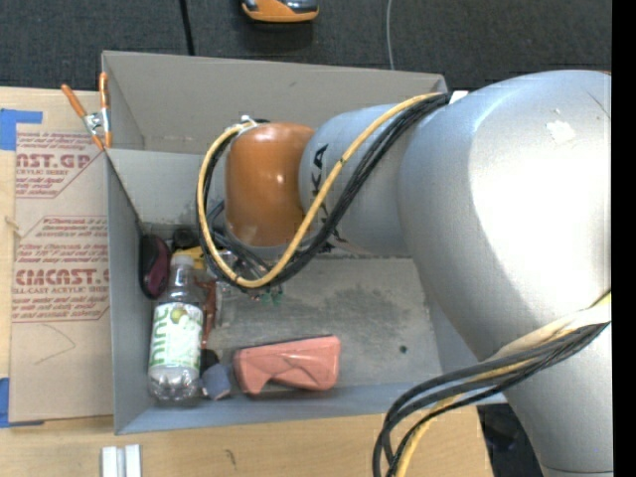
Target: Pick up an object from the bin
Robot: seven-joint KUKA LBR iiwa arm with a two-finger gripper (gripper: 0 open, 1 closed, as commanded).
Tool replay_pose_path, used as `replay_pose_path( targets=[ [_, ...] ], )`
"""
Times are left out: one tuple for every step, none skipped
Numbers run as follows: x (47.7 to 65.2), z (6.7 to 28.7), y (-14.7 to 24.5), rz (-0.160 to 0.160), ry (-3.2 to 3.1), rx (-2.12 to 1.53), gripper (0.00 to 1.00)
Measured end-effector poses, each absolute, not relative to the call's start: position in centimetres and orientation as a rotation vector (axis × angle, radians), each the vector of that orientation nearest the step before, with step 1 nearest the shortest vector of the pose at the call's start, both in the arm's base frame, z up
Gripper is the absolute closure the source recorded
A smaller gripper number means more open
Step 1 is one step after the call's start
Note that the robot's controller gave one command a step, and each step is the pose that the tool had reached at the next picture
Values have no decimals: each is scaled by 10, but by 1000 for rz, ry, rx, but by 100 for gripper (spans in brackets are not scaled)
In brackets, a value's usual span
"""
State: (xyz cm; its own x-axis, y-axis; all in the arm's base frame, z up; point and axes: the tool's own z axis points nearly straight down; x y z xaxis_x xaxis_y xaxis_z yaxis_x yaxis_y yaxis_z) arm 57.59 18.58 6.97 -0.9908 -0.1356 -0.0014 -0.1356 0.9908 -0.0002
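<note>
Under orange cover (pixel 263 182), small things (pixel 185 238) obscured

Clear glossy plastic bottle (pixel 176 341); matt pink sponge (pixel 288 364); scuffed grey metal bin (pixel 368 301).

I see grey bin (pixel 368 306), floor scuffed. Clear bottle with green label (pixel 176 341) lying along left wall. Pink block (pixel 288 364) just right of bottle. Dark maroon thing (pixel 154 264) at bottle's far end.
</note>
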Motion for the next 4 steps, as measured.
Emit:
replay_pose_path(
  targets=[
    [572, 74, 185, -2, 3137, -217, 100],
    [557, 118, 203, -1, 3093, -524, 100],
    [562, 176, 168, 3, 3092, -579, 100],
    [554, 223, 189, 0, 3105, -461, 100]
  ],
)
